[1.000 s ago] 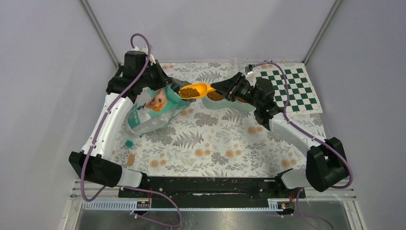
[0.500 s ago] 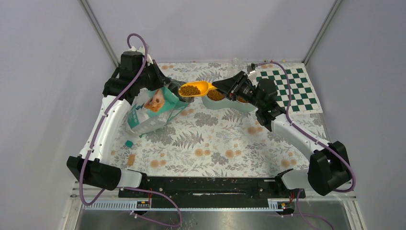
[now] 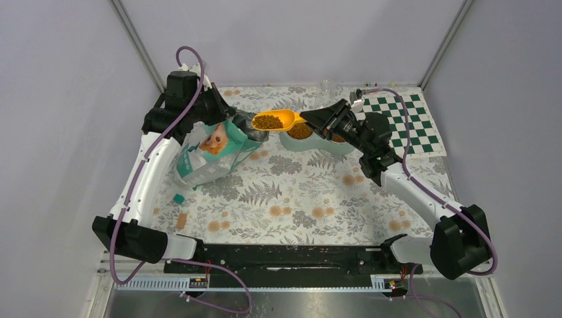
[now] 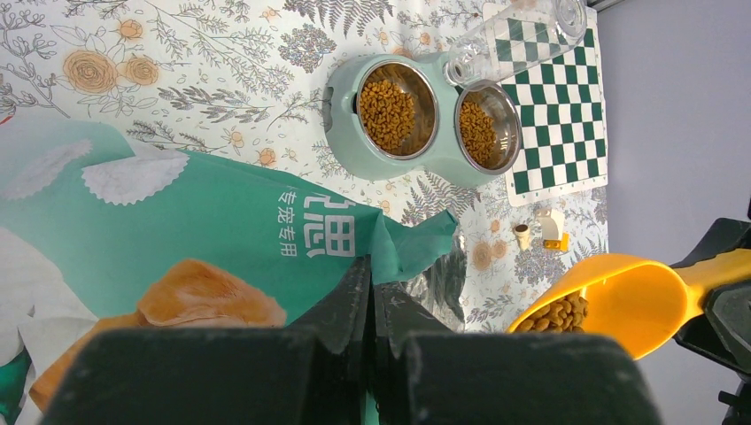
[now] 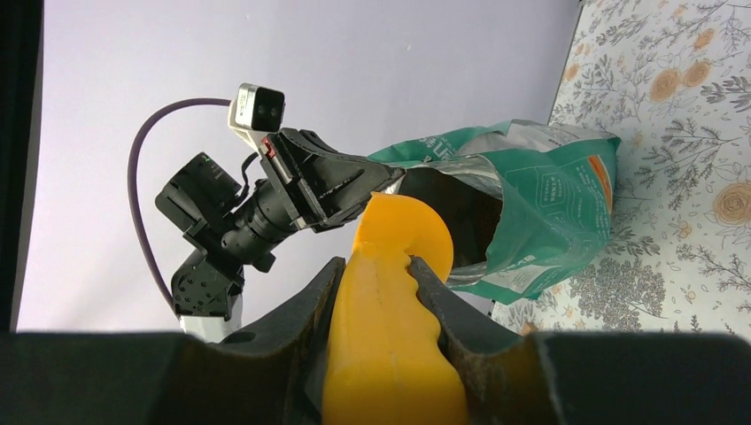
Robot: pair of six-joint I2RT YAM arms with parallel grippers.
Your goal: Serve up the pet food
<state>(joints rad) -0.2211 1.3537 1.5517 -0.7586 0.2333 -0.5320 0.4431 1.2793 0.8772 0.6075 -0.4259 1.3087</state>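
Floral cloth [image 3: 291, 192] covers the table, with pale lilac walls around it and a green checkerboard mat [image 3: 404, 122] at the far right. Above the cloth, the pet food [image 3: 268, 122] heaps in a yellow scoop [image 3: 285, 119] held level, open side up, between the teal bag [image 3: 212, 149] and the twin bowl [image 3: 331, 150]. The scoop's long axis runs left to right, cup toward the bag. The right gripper [image 5: 376, 266] clamps the handle, and the left gripper [image 4: 372, 274] pinches the bag's top edge.

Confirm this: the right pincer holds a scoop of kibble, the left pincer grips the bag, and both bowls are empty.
Not empty: both bowls hold kibble, as the left wrist view shows. The right pincer does hold a scoop of kibble, and the left pincer grips the bag.
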